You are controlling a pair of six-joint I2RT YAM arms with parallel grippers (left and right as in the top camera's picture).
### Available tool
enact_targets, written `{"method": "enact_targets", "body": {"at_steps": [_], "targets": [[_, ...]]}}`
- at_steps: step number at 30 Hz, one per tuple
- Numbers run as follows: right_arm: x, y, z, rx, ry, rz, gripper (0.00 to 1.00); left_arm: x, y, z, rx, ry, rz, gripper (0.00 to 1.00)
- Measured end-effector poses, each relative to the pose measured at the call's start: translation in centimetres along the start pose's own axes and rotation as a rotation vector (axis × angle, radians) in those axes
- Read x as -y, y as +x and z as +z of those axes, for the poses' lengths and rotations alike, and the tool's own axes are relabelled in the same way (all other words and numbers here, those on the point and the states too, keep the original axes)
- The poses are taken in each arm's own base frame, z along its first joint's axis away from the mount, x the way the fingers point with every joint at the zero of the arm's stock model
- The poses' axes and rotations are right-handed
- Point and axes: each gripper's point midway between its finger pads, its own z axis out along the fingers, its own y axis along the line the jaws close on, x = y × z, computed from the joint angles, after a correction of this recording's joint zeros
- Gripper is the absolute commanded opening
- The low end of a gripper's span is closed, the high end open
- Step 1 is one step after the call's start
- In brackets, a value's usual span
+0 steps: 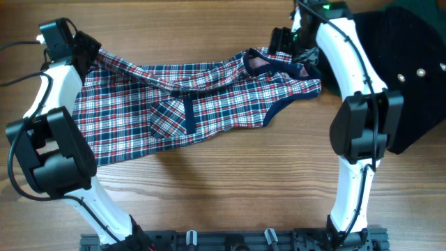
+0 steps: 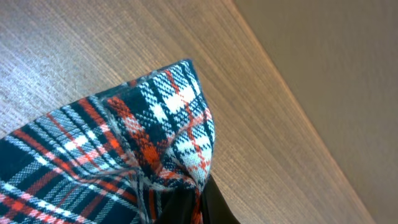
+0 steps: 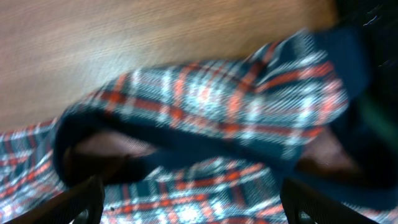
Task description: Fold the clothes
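The plaid garment point(image 1: 202, 97) in red, white and navy lies spread across the back of the table, its upper edge folded over. My left gripper point(image 1: 89, 50) is shut on its far left corner; in the left wrist view the plaid cloth point(image 2: 168, 124) is bunched between my dark fingers point(image 2: 198, 208). My right gripper point(image 1: 291, 47) is open above the navy-trimmed neck end at the right. In the right wrist view the blurred plaid and navy trim point(image 3: 205, 118) fill the frame between my spread fingers point(image 3: 189, 202).
A black garment with small metal studs point(image 1: 411, 77) lies at the back right, next to the right arm. Bare wooden table point(image 1: 223, 181) runs along the front. The table's edge shows in the left wrist view point(image 2: 298, 99).
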Motion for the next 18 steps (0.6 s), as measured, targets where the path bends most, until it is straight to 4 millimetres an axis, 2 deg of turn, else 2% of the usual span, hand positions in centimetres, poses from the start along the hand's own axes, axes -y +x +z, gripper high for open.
{"method": "enact_targets", "body": {"at_steps": [2, 4, 11, 12, 14, 16, 18], "targets": [[1.5, -1.0, 0.4, 0.032, 0.016, 0.013, 0.91, -0.2, 0.2, 0.0, -0.006, -0.009, -0.001, 0.04], [2.6, -1.1, 1.1, 0.041, 0.029, 0.019, 0.91, -0.3, 0.3, 0.0, -0.012, -0.014, -0.002, 0.04], [4.2, 0.7, 4.4, 0.006, 0.055, 0.013, 0.91, -0.9, 0.9, 0.0, -0.036, -0.037, -0.003, 0.04], [4.3, 0.8, 4.7, 0.007, 0.058, 0.013, 0.88, -0.9, 0.9, 0.0, -0.036, -0.039, -0.003, 0.04], [4.5, 0.9, 5.2, 0.010, 0.060, 0.011, 0.75, -1.0, 1.0, 0.0, -0.040, -0.043, -0.004, 0.04], [4.5, 0.7, 5.5, 0.020, 0.057, 0.006, 0.48, -1.1, 1.1, 0.0, -0.043, -0.045, -0.004, 0.04], [4.5, 0.4, 5.6, 0.031, 0.054, -0.005, 0.17, -1.1, 1.1, 0.0, -0.043, -0.045, -0.004, 0.04]]}}
